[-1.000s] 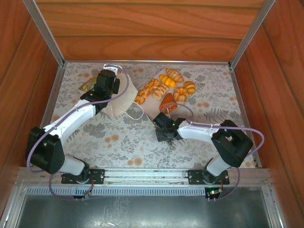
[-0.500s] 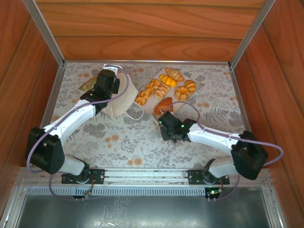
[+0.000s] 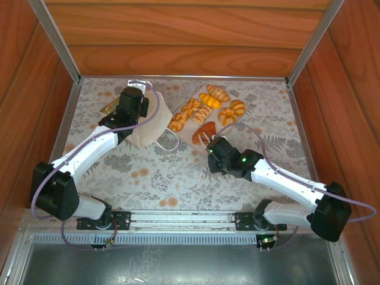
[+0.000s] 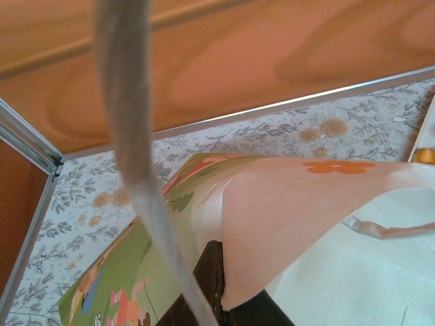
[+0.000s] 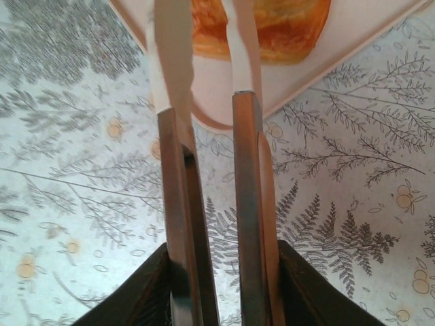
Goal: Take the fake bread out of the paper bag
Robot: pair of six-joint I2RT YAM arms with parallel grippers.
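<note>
Left hand (image 3: 135, 101) is clamped on the bag (image 3: 148, 124) at the edge away from the tray (image 5: 306, 68). The left wrist view shows a fold of the paper pinched in the jaws.
- Bag lies on the surface (image 3: 178, 172) just left of the tray, one cord loop trailing toward it. Its inside is hidden, so I cannot tell if anything is left in it.
- Bread (image 3: 202, 113): about seven pieces on the tray, and none between either hand's fingers.
- Right hand (image 3: 206, 140) is at the tray's near corner, tips over the brown triangle (image 3: 205, 130). Its fingers (image 5: 178, 204) are a little apart, with nothing in the narrow gap.

Step, as I read it: unloading looks nearly or fully done. The right hand is empty beside the tray, between carries or finished.

Next move, if any bread is left: take the right hand off the tray's near corner and across to the bag's mouth on the tray's left. Spread the fingers wider before going in. The left hand's pinch has to hold the mouth up, or the paper sags and blocks the way in.
</note>
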